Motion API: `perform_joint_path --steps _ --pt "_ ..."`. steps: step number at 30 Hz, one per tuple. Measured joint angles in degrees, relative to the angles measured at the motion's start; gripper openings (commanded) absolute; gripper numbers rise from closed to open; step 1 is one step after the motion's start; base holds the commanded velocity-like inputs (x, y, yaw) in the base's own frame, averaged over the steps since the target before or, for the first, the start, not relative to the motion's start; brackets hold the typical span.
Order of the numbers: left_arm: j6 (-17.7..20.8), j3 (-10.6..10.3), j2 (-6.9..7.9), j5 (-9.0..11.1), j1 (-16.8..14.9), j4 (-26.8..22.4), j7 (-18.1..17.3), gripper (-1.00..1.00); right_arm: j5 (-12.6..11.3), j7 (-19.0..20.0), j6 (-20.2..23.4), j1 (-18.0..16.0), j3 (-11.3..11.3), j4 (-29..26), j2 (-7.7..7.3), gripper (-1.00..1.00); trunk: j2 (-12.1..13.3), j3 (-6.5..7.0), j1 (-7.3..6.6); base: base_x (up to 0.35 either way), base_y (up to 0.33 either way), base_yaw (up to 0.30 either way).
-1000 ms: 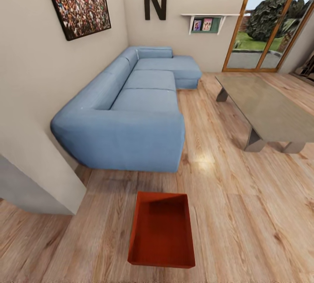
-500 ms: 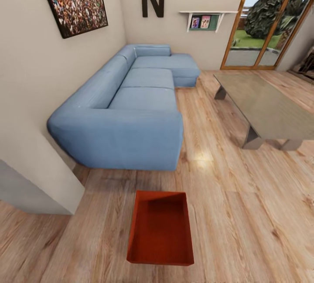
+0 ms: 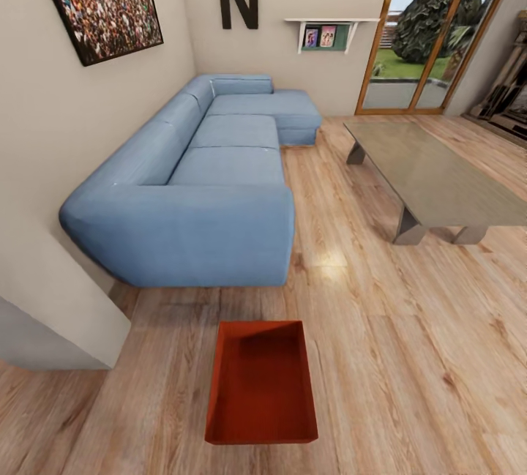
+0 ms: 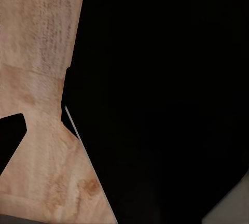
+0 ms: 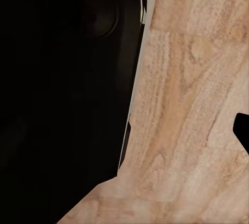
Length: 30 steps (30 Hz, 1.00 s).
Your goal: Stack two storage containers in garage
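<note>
One orange-red storage container (image 3: 261, 383) lies lidless on the light wood-plank floor (image 3: 410, 358) of the living room, close in front of me and just short of the sofa's near end. Its inside is bare. In the left wrist view, plank floor (image 4: 41, 79) shows past a large black mass, and a dark tip (image 4: 11, 138) juts in from the edge. The right wrist view holds the same mix of floor (image 5: 192, 105) and black bulk, with a dark tip (image 5: 242, 130) at its edge. From these tips I cannot judge the fingers' spacing.
A big light-blue sectional sofa (image 3: 212, 189) runs along the left wall. A low grey table (image 3: 432, 175) stands at the right. A beige wall corner (image 3: 51, 299) juts out at the near left. Glass doors (image 3: 421, 36) are at the back right.
The whole head picture has shifted left, so the camera has turned right. The container lies in the same spot on the floor.
</note>
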Motion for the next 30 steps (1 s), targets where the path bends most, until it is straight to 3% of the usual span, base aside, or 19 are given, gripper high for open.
perform_joint_path --steps 18,30 --pt "0.0 0.0 0.0 0.0 0.0 0.0 0.0 1.0 0.0 0.7 0.5 0.0 -0.1 0.0 0.14 1.0 0.0 -0.07 0.0 0.0 0.0 -0.001" --pt "0.0 0.0 0.0 0.0 0.0 0.0 0.0 1.0 0.0 0.7 0.5 0.0 0.1 0.0 0.09 1.0 0.0 -1.02 0.0 0.0 0.0 0.0"
